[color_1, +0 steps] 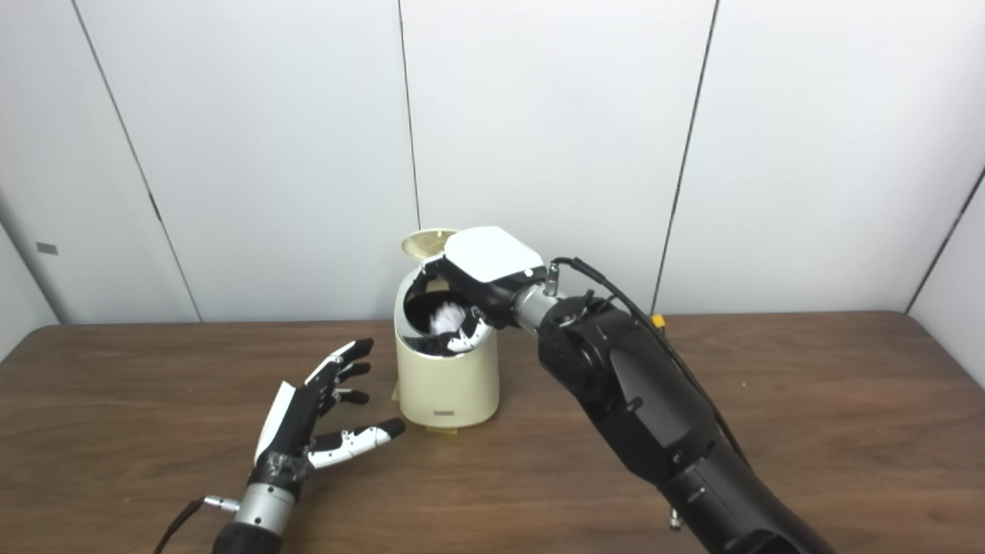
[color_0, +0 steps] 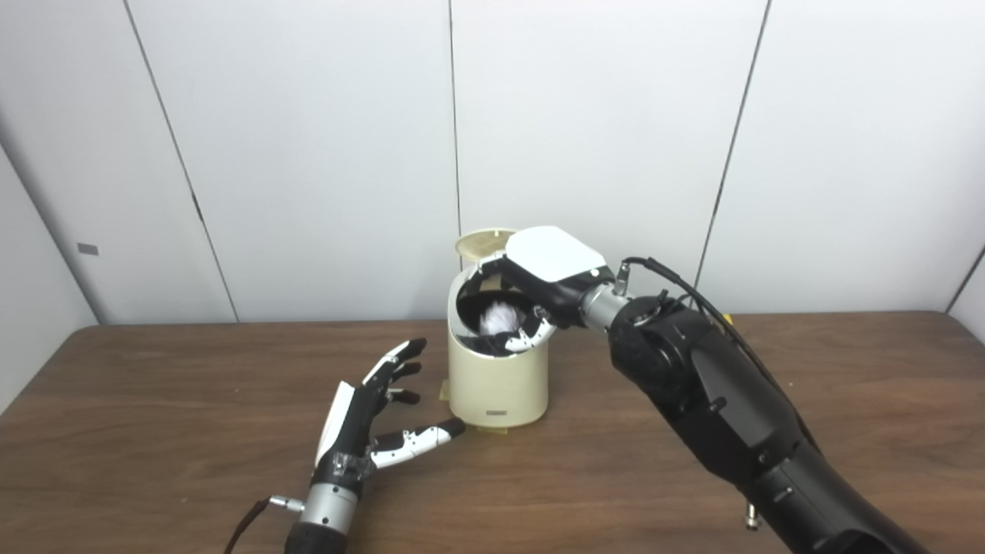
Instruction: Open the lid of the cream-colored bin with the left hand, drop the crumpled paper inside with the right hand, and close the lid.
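Our right hand [color_0: 550, 277] fills the bin's [color_0: 499, 381] mouth from three o'clock; the raised lid [color_0: 483, 242] blocks twelve. Our left hand [color_0: 369, 419] stands at eight, and the table [color_0: 154, 400] beyond is free.

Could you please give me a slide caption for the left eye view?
Right hand lowers crumpled paper into the open cream-colored bin; left hand waits open beside it.

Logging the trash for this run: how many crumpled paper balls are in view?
1. The white crumpled paper ball sits inside the mouth of the cream-colored bin, under the fingers of the right hand. More may lie hidden deeper inside.
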{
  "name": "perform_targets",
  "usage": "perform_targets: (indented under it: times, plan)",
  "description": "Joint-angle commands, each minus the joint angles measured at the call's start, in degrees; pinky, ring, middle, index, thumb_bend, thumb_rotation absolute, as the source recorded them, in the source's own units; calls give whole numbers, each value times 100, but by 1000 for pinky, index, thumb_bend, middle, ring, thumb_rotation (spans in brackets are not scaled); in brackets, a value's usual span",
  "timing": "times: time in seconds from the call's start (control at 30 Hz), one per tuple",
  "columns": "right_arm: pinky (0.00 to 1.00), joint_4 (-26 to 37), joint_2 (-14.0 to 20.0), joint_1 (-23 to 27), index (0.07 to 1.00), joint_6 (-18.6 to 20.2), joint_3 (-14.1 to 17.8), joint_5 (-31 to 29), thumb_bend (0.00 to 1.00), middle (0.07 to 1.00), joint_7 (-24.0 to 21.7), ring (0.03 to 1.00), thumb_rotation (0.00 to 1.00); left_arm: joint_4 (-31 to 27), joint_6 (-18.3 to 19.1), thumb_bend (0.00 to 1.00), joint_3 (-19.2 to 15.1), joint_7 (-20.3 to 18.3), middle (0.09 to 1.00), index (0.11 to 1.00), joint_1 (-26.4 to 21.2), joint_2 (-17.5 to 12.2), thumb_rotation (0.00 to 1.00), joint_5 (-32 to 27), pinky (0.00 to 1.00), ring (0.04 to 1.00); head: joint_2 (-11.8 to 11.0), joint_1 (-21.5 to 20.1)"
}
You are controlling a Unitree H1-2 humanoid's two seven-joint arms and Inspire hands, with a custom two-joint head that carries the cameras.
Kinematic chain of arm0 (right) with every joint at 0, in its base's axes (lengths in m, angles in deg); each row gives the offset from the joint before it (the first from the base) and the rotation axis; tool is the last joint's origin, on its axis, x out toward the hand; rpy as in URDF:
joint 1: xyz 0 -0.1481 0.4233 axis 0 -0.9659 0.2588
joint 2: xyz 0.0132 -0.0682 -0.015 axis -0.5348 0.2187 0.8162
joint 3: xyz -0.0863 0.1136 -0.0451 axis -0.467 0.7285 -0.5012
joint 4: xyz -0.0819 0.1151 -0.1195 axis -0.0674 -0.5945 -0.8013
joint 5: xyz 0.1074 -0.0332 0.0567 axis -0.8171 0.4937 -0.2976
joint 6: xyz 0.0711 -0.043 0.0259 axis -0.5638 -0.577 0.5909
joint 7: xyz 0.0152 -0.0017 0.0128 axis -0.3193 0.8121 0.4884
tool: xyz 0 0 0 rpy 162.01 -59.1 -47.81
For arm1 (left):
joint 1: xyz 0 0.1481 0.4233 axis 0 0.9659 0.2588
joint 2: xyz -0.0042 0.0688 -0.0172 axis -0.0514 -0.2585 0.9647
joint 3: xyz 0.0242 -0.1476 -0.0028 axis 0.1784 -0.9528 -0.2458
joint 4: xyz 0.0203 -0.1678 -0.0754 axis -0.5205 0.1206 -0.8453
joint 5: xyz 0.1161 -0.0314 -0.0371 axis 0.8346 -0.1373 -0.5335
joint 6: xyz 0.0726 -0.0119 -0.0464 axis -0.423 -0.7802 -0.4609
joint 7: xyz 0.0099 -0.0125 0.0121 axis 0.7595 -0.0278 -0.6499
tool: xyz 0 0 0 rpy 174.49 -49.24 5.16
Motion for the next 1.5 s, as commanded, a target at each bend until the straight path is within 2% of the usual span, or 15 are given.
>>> perform_targets:
  times: [0.0,0.4,0.53,0.77,0.8,0.83,0.93,1.0,1.1,1.13,1.17,1.23,1.3,1.37,1.47]
  plan:
    - [499,132,105,242,720,69,39,85,884,780,-25,668,93,172,-153,855,84,62,895,897,191,101,262,40,685,843,7,-8]
    - [470,263,151,166,720,-78,87,33,873,754,39,646,105,180,-158,853,109,69,895,894,185,94,262,63,682,838,25,-12]
    - [356,417,136,80,637,-406,311,-235,848,656,466,486,60,179,-144,847,115,58,898,901,184,91,258,53,724,847,21,-7]
    - [305,810,211,-127,581,-980,817,-564,840,543,1235,399,18,198,-160,849,107,79,891,898,171,104,260,48,719,847,19,-2]
    - [304,986,207,-205,583,-907,927,-613,772,525,1256,397,24,210,-180,849,109,92,891,898,167,102,261,61,708,845,19,-2]
    - [291,1169,194,-302,588,-855,1053,-680,633,498,1293,387,7,213,-179,851,108,94,891,897,166,101,265,64,706,844,19,-2]
    - [268,1563,68,-724,612,-963,1493,-1088,579,488,1670,365,1,237,-161,855,96,94,891,895,139,103,261,49,701,844,17,6]
    - [244,1904,-1,-1186,674,-909,1770,-1277,567,487,1848,338,0,241,-164,858,80,97,889,893,129,111,257,26,684,841,7,31]
    - [267,2282,-74,-1817,740,-766,2147,-1809,564,490,1859,382,0,256,-198,863,47,122,885,890,111,102,257,11,653,829,0,17]
    - [278,2326,-89,-1914,748,-741,2212,-1912,703,577,1849,406,8,263,-210,861,38,122,887,891,106,99,255,3,651,829,0,17]
    - [282,2313,-124,-2103,751,-671,2363,-2301,751,607,1799,415,11,280,-233,861,25,129,887,891,97,92,255,-3,650,828,-9,15]
    - [362,2181,-148,-2379,801,-636,2589,-3026,793,729,1697,533,38,301,-263,855,8,125,891,894,83,79,251,-15,703,842,-5,21]
    - [413,1993,-99,-2594,834,-623,2718,-3516,806,782,1565,593,79,292,-260,849,3,103,894,897,80,64,254,-27,742,855,-11,38]
    - [536,1735,1,-2796,875,-747,2793,-3935,834,837,1429,683,155,264,-235,853,12,105,893,900,82,53,273,5,770,863,-6,50]
    - [608,1396,68,-3000,891,-1084,2830,-4470,852,867,1280,735,194,209,-211,852,11,76,895,902,101,54,275,-28,783,868,14,96]
